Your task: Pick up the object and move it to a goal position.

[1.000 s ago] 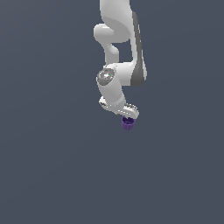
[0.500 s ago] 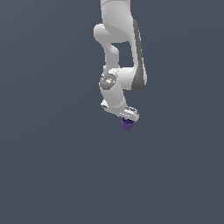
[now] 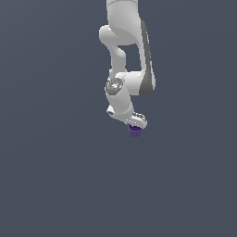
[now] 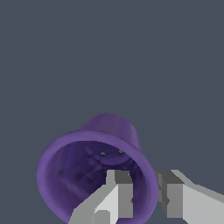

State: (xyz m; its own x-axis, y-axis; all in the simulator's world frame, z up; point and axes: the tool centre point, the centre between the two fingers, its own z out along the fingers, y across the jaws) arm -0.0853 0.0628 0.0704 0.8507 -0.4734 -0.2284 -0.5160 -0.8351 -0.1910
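You see the arm (image 3: 124,60) come down from the top of the exterior view. The gripper (image 3: 137,122) sits at its low end. The cup (image 3: 134,132) stands right under the gripper, touching it. In the wrist view, one finger (image 4: 119,192) is inside the cup (image 4: 83,170). The other finger (image 4: 171,192) is just outside it. The cup's wall sits between the two fingers.
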